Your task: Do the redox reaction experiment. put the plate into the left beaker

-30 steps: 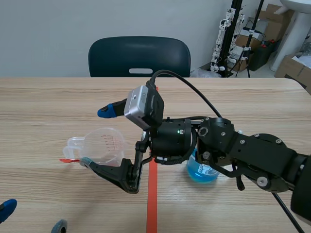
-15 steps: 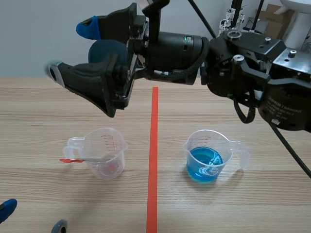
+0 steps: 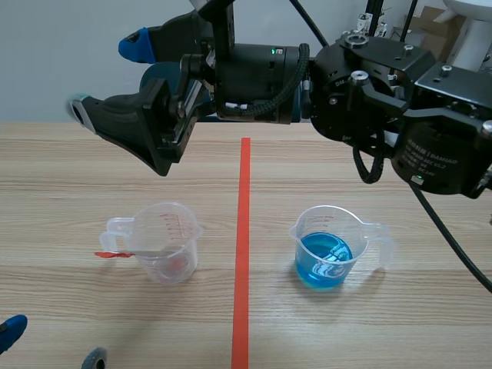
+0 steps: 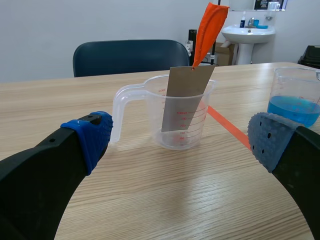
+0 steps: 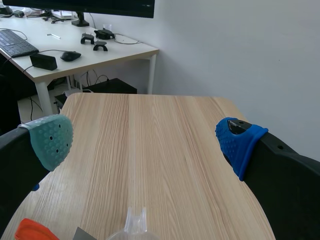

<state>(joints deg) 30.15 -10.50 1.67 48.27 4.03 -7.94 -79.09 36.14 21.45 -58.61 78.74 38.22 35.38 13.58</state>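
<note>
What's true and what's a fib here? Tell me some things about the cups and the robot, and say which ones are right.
1. The plate stands inside the clear beaker. True.
2. The right tool is holding the plate. False: it is open, up high, holding nothing.
3. The other beaker holds blue liquid. True.
4. The left tool is shut. False: its fingers are apart, with the clear beaker ahead of them.
</note>
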